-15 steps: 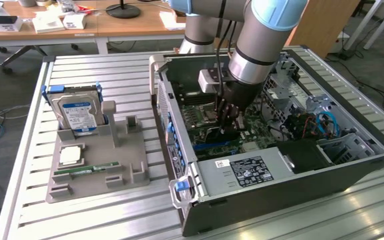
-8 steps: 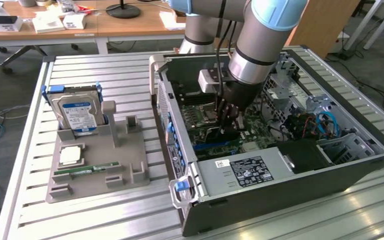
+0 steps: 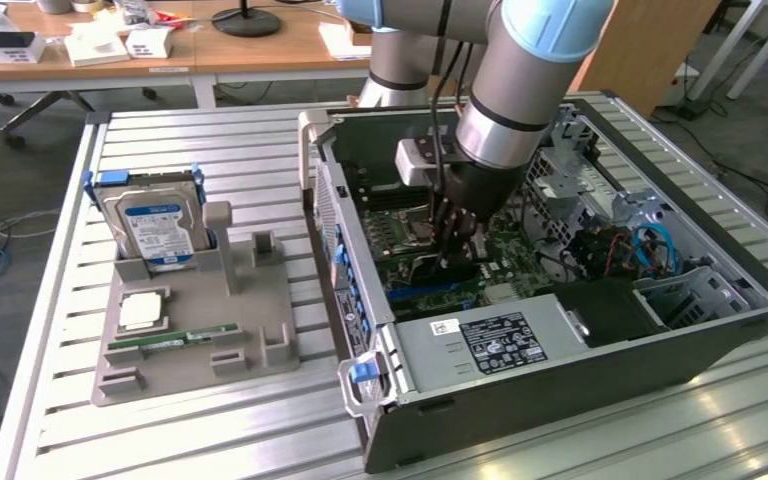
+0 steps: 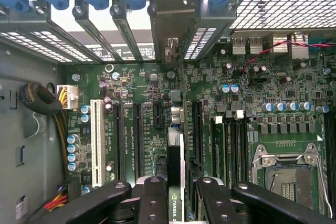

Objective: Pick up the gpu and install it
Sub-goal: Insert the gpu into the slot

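Wrist view | we see black-fingered gripper (image 4: 177, 184) clamped on thin black gpu card (image 4: 176, 153), held edge-on | its long axis parallel with long black motherboard slots (image 4: 195, 129) below.

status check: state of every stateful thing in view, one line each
computer case, lying on its side, side panel off, interior exposed.
gpu, held edge-on inside the case above the expansion slots; seated or not, cannot tell.
gripper, shut on the gpu.
hard drive, standing upright in the gray holder.
RAM stick, standing on its long edge in the holder.
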Available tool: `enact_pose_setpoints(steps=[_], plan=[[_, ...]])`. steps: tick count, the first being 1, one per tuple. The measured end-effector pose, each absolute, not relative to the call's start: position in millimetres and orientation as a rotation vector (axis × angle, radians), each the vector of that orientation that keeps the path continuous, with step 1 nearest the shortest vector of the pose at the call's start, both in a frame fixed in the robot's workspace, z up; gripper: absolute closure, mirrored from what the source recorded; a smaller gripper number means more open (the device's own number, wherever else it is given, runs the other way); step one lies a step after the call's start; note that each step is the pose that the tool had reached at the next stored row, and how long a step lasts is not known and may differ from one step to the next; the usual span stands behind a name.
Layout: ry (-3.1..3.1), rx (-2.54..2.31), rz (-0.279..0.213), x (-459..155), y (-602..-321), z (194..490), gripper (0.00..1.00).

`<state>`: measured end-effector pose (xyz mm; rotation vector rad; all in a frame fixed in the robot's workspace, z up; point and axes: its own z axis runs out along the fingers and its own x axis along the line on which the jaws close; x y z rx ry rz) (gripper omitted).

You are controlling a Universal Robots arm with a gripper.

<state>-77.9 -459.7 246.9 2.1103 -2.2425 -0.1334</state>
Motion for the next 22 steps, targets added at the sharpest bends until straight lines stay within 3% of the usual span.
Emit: enact_pose_setpoints(steps=[22], plan=[[-2.244,2.109,-0.133,-78.0,-459.7,245.6,0.74]])
